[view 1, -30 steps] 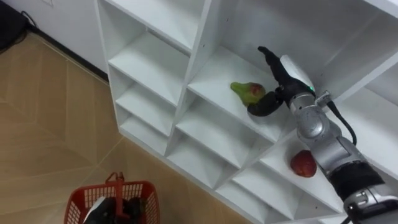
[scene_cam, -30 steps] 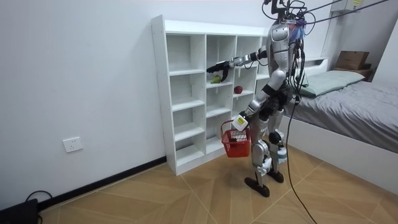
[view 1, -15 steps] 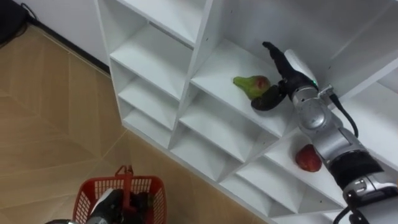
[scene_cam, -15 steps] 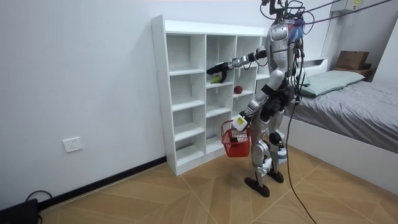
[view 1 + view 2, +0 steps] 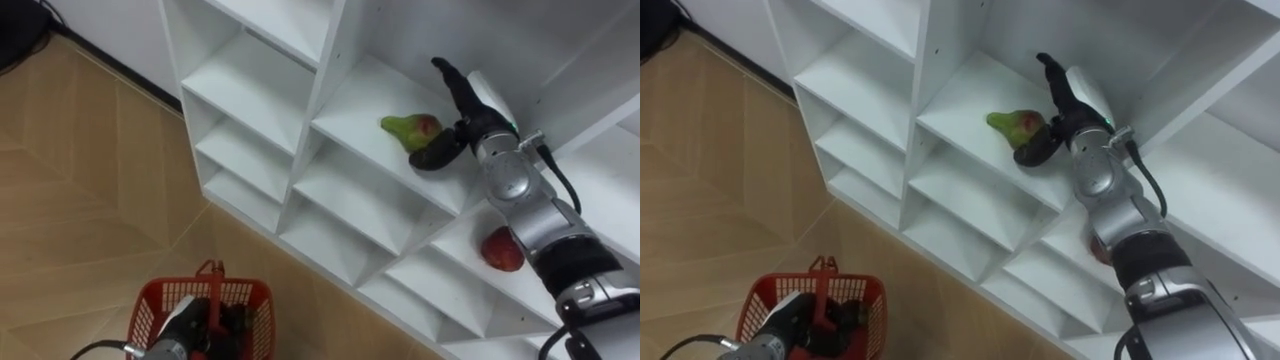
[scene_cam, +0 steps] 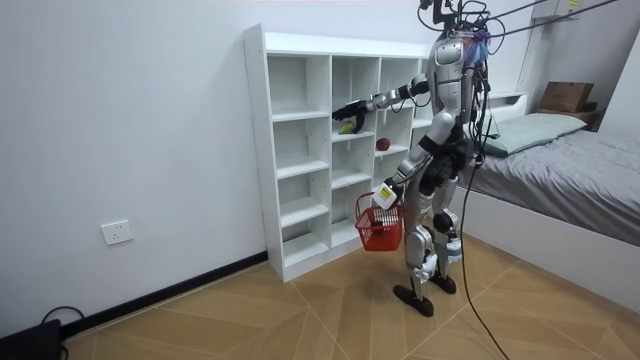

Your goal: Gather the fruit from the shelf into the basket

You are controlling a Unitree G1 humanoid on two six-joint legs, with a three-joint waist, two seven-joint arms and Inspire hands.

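A green pear with a red blush [image 5: 408,130] lies on a middle shelf of the white closet [image 5: 250,85]. My right hand [image 5: 466,105] is open beside it, fingers stretched nearly level past the pear and thumb curved under its right side, close to it or touching it. A red apple [image 5: 503,250] rests on the shelf below, under my right forearm. My left hand [image 5: 186,325] hangs low, shut on the handle of a red basket [image 5: 240,300]. The room view has me standing upright before the closet [image 6: 300,150], right arm stretched toward the pear [image 6: 347,127], basket [image 6: 380,230] at knee height.
The closet has several open cubbies, with upright dividers on either side of the pear's shelf. Wooden floor [image 5: 90,180] lies to the left. A bed [image 6: 570,160] stands behind me at the room view's right.
The whole eye view has shifted a little, so the camera moved. My right hand has stayed at the pear, edging slightly closer. The basket still hangs from my left hand.
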